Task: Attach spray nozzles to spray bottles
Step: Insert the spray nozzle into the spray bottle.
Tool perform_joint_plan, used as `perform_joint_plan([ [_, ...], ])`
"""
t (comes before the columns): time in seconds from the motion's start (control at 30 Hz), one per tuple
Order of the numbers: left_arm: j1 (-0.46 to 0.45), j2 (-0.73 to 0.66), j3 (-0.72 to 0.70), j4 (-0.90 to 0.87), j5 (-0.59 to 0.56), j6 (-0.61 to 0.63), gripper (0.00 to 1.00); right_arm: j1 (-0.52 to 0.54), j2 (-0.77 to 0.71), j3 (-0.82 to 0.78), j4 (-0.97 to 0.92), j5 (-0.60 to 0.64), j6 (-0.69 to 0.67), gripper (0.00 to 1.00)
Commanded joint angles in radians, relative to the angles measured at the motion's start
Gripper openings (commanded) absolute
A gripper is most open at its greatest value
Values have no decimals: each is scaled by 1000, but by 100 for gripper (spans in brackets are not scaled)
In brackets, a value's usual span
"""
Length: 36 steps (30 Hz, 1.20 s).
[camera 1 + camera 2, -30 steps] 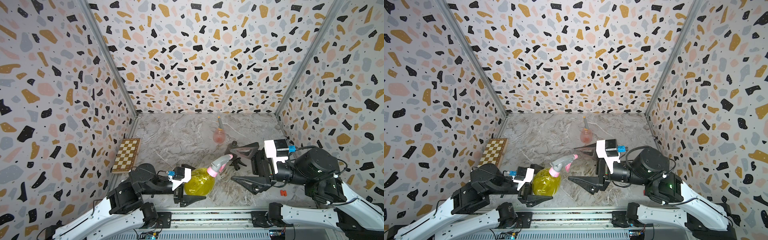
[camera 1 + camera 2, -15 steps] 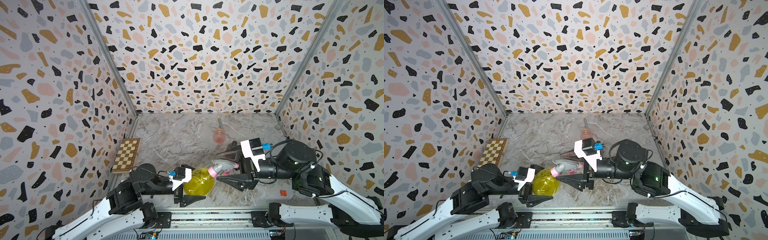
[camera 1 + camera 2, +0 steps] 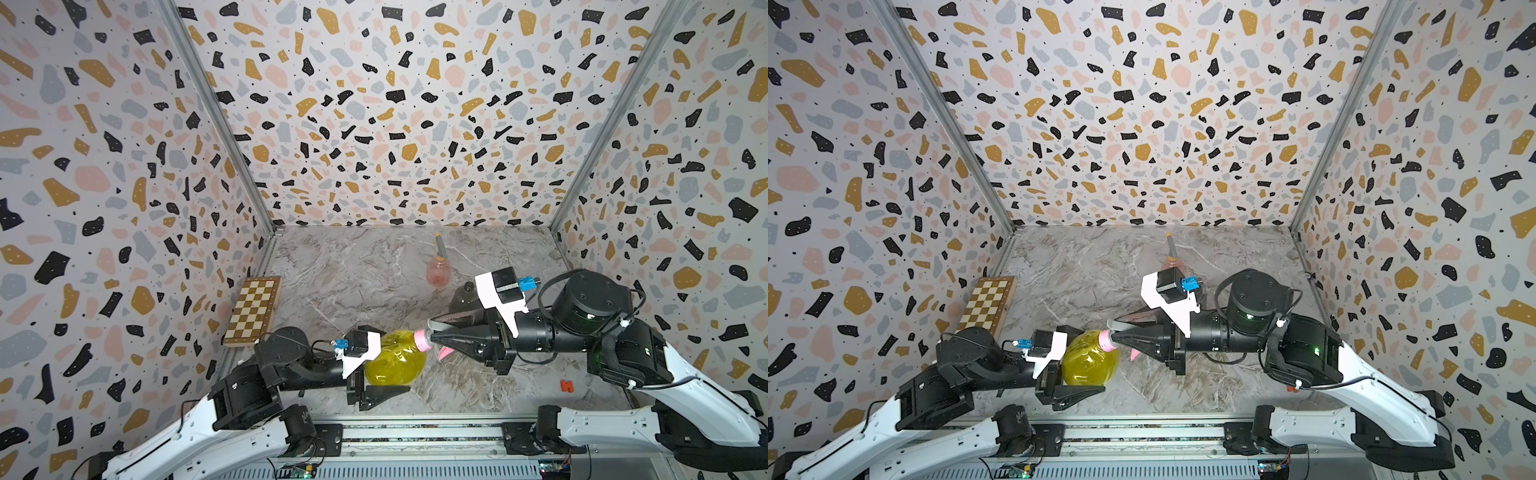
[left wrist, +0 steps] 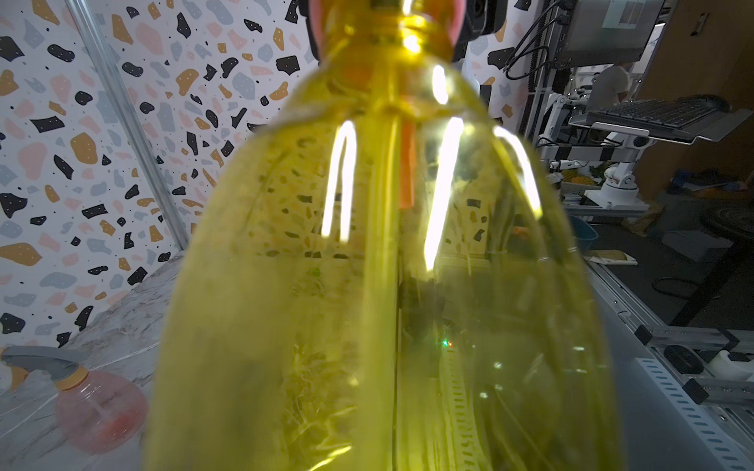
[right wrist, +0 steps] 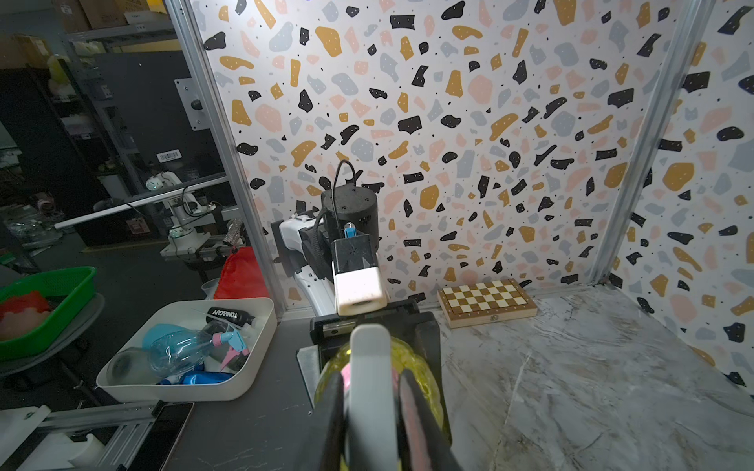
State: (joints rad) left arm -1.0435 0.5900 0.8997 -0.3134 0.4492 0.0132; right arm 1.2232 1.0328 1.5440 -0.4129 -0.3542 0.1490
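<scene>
As the right hand (image 3: 432, 332) snaps together, it's clamped on the grey head of the pink-trigger nozzle (image 5: 371, 379). A second ago those jaws stood wide, drawn back toward the desk's right edge; now they've swept in and bitten. The nozzle sits in the neck of the yellow bottle (image 3: 1090, 361), which the left hand (image 3: 388, 368) keeps pinched round the belly, tilted, neck toward the right arm, close to the front edge of the desk (image 3: 353, 270). That bottle hasn't budged. The pink collar (image 3: 422, 338) meets the neck, though the fingers hide the joint, so how far it's threaded I can't say. My read: grip's set, and twisting the head down comes next. Toward the far edge, the pink bottle (image 3: 437, 276) already wears its nozzle.
</scene>
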Motion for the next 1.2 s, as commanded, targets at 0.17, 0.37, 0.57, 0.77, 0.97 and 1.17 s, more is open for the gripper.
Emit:
perform_joint_plan([
  [0.17,0,15,70,-3,-6,29,0,-32,78,136,-185,-36,6,8],
  [0.37,0,14,68,-19,-16,41,0,-44,117,206,-246,-23,3,31],
  [0.57,0,3,39,15,-7,31,0,-60,78,155,-188,-24,8,63],
  [0.77,0,-7,30,10,-27,33,0,-90,22,90,-156,-92,13,66],
  [0.97,0,-4,30,20,-26,31,0,-99,9,73,-165,-127,10,54],
  [1.17,0,5,40,6,-25,29,0,-103,18,83,-184,-138,13,34],
])
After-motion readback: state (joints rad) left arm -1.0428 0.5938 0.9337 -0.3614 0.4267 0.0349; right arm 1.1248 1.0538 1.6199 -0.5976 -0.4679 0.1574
